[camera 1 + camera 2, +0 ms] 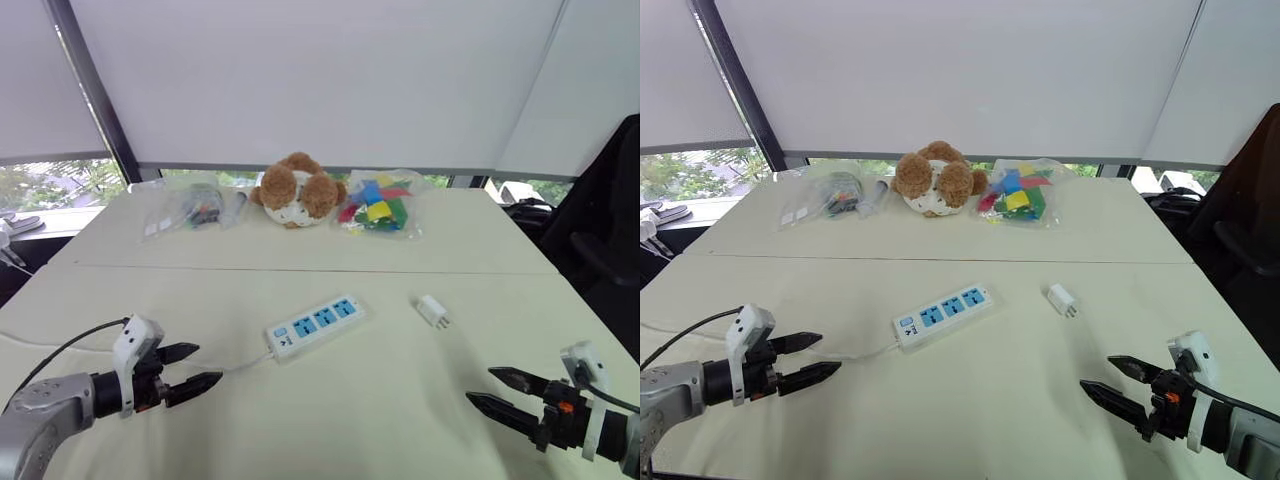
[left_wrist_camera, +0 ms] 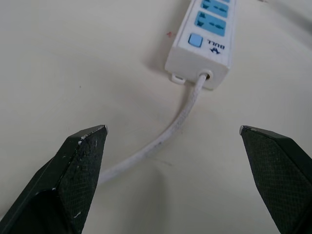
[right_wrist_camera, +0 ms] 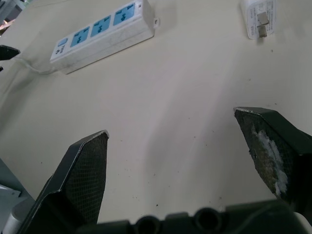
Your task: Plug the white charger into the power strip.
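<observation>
- Left gripper [image 1: 208, 363] and right gripper [image 1: 479, 385] hover low over the near edge of the surface [image 1: 380, 420], one at each side.
- Power strip [image 1: 314, 325]: white, with three blue sockets and a blue button at its cable end. It lies diagonally mid-surface, and its white cable [image 2: 165, 139] trails toward the left gripper.
- White charger [image 1: 433, 311]: lies on its side to the right of the strip and apart from it, metal prongs showing, with bare surface between them.
- Brown plush toy [image 1: 297, 190], a bag of coloured blocks [image 1: 378, 208] and a clear bag [image 1: 195, 208] sit along the far side.
- Both grippers are spread wide, holding and touching nothing.
</observation>
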Robot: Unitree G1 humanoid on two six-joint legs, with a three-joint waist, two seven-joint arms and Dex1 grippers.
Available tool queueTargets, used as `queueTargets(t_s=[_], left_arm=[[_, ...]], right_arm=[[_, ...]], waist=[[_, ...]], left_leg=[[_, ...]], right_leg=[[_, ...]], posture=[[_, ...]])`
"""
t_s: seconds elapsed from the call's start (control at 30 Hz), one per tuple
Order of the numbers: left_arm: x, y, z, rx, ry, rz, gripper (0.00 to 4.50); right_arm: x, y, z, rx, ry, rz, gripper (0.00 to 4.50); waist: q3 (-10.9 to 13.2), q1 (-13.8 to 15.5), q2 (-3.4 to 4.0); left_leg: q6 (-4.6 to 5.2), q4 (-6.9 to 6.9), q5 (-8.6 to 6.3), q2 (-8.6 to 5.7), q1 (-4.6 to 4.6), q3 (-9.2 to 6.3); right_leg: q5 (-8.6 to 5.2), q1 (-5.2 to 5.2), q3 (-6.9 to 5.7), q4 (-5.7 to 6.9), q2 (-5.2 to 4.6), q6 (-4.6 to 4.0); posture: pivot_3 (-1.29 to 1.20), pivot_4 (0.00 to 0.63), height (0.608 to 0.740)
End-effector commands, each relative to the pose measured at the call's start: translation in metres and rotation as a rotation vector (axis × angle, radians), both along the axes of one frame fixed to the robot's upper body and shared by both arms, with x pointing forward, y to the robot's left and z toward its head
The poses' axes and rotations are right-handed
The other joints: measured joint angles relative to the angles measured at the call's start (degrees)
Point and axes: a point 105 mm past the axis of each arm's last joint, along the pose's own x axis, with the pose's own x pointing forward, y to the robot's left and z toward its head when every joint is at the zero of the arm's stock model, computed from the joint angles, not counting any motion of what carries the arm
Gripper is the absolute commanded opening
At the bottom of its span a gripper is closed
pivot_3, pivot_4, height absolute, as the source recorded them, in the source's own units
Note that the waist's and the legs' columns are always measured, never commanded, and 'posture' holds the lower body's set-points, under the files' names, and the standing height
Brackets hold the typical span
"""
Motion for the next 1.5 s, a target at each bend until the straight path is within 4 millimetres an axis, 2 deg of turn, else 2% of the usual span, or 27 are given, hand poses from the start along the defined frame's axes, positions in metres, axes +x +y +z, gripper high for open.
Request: queueTargets(t_s=[0.03,0.33,0.7,0.83,0.97,1.1,1.2,1.33,1.5], left_arm=[[0.006,0.000,0.005,0.027,-0.051,-0.008,4.50],[0.013,-0.004,0.005,0.039,-0.076,-0.016,4.50],[0.013,-0.003,0.010,0.055,-0.097,-0.032,4.50],[0.019,-0.017,0.017,0.096,-0.141,-0.115,4.50],[0.031,-0.049,0.016,0.130,-0.188,-0.283,4.50],[0.048,-0.070,0.002,0.099,-0.202,-0.332,4.50],[0.055,-0.087,-0.010,0.061,-0.193,-0.362,4.50],[0.061,-0.100,-0.027,0.040,-0.178,-0.369,4.50],[0.068,-0.105,-0.037,0.035,-0.193,-0.341,4.50]], right_arm=[[0.003,-0.002,0.006,-0.023,-0.034,-0.008,4.48],[0.016,-0.009,-0.003,-0.152,-0.037,-0.091,4.48],[0.020,-0.002,0.014,-0.097,-0.087,-0.035,4.48],[0.023,-0.002,0.020,-0.095,-0.078,-0.028,4.48],[0.023,0.019,0.033,-0.082,-0.063,0.078,4.48],[0.024,0.040,0.043,-0.086,-0.079,0.148,4.48],[0.023,0.048,0.047,-0.094,-0.090,0.167,4.48],[0.021,0.053,0.046,-0.094,-0.087,0.164,4.48],[0.013,0.051,0.044,-0.109,-0.071,0.154,4.48]], waist=[[0.00,0.00,0.00],[0.01,-0.05,-0.01],[0.01,-0.04,0.00],[0.01,0.12,-0.01],[0.00,0.15,0.00],[-0.01,-0.07,0.01],[0.01,-0.10,-0.01],[0.01,0.16,-0.02],[0.01,0.16,-0.01]], left_leg=[[0.00,0.00,0.00,0.00,0.00,0.00],[0.00,0.00,0.00,0.00,0.00,-0.01],[0.00,0.00,0.00,0.00,0.00,-0.01],[0.00,0.06,0.00,0.00,0.01,-0.02],[0.00,0.09,0.00,-0.02,0.00,-0.01],[0.01,0.09,0.01,-0.02,0.00,-0.04],[0.01,0.05,0.00,-0.01,-0.02,-0.07],[0.02,0.07,0.00,-0.01,-0.04,-0.11],[0.02,0.12,0.00,-0.02,-0.05,-0.10]], right_leg=[[0.00,0.00,0.00,0.00,0.00,0.00],[0.01,-0.01,0.00,0.01,0.03,0.01],[0.02,0.01,0.00,0.01,0.04,0.04],[0.02,0.03,0.00,0.04,0.05,0.04],[0.03,0.05,0.01,0.04,0.04,0.04],[0.12,0.06,0.01,0.07,0.11,0.21],[0.15,-0.01,0.01,0.08,0.15,0.28],[0.19,-0.01,-0.01,0.13,0.15,0.36],[0.20,0.02,0.00,0.13,0.13,0.37]], posture=[[0.00,0.150,0.739],[0.00,0.150,0.739],[0.00,0.150,0.739],[0.00,0.150,0.739],[0.00,0.150,0.739],[0.00,0.150,0.739],[0.00,0.150,0.739],[0.00,0.150,0.739],[0.00,0.150,0.739]])
